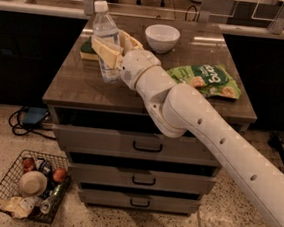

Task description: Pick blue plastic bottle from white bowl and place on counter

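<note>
**Step in hand:** the placing stage is judged to be under way. The blue plastic bottle [104,29] is out of the white bowl [161,43], which is seen empty at the back centre of the counter [79,88].

**Gripper** [110,46]: located over the left half of the counter, at the end of the arm reaching in from the lower right. Its two tan fingers are closed around the bottle's mid-body, one on either side of the label.

**Bottle:** held upright, white cap uppermost and clear of the fingers. It is positioned left of the bowl and well apart from it, just in front of the green-and-yellow sponge [87,50]. Its base is seen at or very near the counter surface; whether contact is made cannot be told.

**Other items:** a green snack bag [205,79] is laid on the right half of the counter, away from the bottle.

**Next move, as judged:** the base is to be settled flat on bare counter, short of the sponge. The fingers are then to be parted and drawn back without the tall, light bottle being tipped.
</note>
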Controlling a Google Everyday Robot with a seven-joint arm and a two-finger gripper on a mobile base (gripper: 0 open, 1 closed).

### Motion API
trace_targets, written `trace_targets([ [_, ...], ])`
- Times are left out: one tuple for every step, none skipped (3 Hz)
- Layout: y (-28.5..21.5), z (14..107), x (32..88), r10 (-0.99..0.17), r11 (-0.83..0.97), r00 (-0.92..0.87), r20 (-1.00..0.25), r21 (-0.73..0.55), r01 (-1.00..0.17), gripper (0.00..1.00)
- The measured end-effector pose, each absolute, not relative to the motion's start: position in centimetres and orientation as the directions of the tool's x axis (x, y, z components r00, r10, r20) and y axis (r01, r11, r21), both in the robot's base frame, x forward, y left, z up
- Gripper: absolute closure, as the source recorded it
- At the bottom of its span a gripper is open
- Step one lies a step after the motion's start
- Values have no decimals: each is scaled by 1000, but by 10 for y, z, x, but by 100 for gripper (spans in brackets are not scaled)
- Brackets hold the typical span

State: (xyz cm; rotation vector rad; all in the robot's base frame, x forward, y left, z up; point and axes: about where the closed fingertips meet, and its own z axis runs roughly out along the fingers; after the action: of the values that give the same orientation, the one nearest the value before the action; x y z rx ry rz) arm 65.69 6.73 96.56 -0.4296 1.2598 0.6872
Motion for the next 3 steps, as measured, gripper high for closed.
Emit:
trace_targets([
  [65,942,663,233,754,134,-963,92,-651,100],
  [61,932,666,219,770,131,-967,89,-632,100],
  [52,920,667,230,789,149,-962,95,-607,100],
])
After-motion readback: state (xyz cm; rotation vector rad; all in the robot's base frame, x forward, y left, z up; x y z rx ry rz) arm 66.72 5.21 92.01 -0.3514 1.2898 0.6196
